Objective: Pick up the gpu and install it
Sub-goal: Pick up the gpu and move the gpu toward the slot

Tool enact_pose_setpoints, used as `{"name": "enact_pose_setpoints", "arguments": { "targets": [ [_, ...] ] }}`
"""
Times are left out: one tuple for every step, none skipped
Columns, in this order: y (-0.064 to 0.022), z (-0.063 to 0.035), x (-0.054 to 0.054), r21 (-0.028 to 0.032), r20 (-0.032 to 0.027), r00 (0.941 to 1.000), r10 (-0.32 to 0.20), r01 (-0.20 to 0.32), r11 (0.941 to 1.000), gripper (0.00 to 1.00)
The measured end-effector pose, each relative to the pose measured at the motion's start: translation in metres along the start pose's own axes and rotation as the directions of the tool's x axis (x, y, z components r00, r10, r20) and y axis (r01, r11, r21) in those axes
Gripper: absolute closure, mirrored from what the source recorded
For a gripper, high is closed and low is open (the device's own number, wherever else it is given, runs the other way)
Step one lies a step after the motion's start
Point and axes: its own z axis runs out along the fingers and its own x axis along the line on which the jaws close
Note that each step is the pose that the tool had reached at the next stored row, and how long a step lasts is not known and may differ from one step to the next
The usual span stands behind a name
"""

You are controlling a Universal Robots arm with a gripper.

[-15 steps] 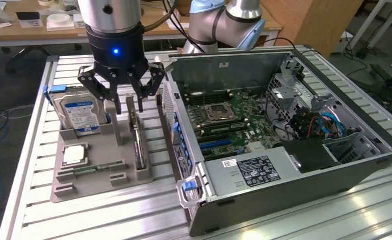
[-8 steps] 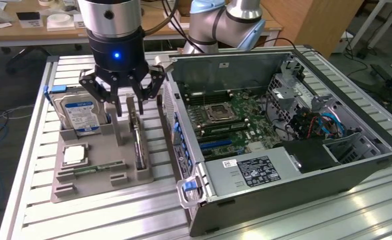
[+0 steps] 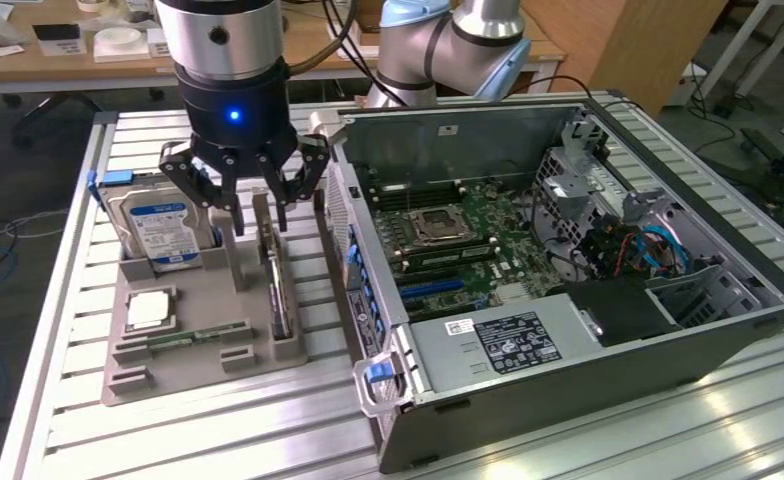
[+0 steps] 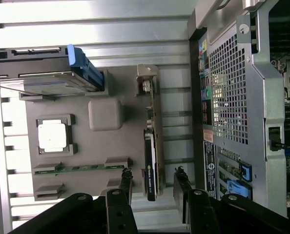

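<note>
Black hand [image 4: 153, 181], spread wide, hangs just above the upright gpu [image 4: 150, 155].

We see a silver-grey arm [image 3: 432, 45] with pale blue joint caps [image 3: 412, 10]. Its wrist [image 3: 219, 35] is a polished metal cylinder above a black housing carrying a small blue light [image 3: 236, 115]. The gripper [image 3: 261, 212] is black, with jointed linkage fingers [image 3: 189, 180] and round pivot pins. Dark cables [image 3: 344, 40] trail alongside.

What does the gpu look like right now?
The gpu is a thin dark card with a black cooler and a pale metal bracket at one end. It stands on its long edge in a slot of the grey tray, beside the open computer case. The open gripper hangs above it, one finger on each side, not touching.
</note>
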Motion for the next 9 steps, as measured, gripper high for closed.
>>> {"name": "enact_pose_setpoints", "arguments": {
  "targets": [
    [0.0000, 0.0000, 0.0000, 0.0000, 0.0000, 1.0000, 0.000, 0.000, 1.0000, 0.53],
    [0.0000, 0.0001, 0.0000, -0.0001, 0.0001, 1.0000, 0.000, 0.000, 1.0000, 0.53],
    [0.0000, 0.0004, 0.0000, -0.0002, 0.0002, 1.0000, 0.000, 0.000, 1.0000, 0.53],
    [0.0000, 0.0014, 0.0000, -0.0005, 0.0004, 1.0000, 0.000, 0.000, 1.0000, 0.53],
    [-0.0001, 0.0024, 0.0000, -0.0003, 0.0003, 1.0000, 0.000, 0.000, 1.0000, 0.53],
    [-0.0002, 0.0038, 0.0001, 0.0000, 0.0000, 1.0000, 0.000, 0.000, 1.0000, 0.53],
    [-0.0002, 0.0055, 0.0001, -0.0002, 0.0002, 1.0000, 0.000, 0.000, 1.0000, 0.53],
    [-0.0003, 0.0073, 0.0001, -0.0001, 0.0001, 1.0000, 0.000, 0.000, 1.0000, 0.53],
    [-0.0004, 0.0086, 0.0002, -0.0001, 0.0001, 1.0000, 0.000, 0.000, 1.0000, 0.53]
  ]
}}
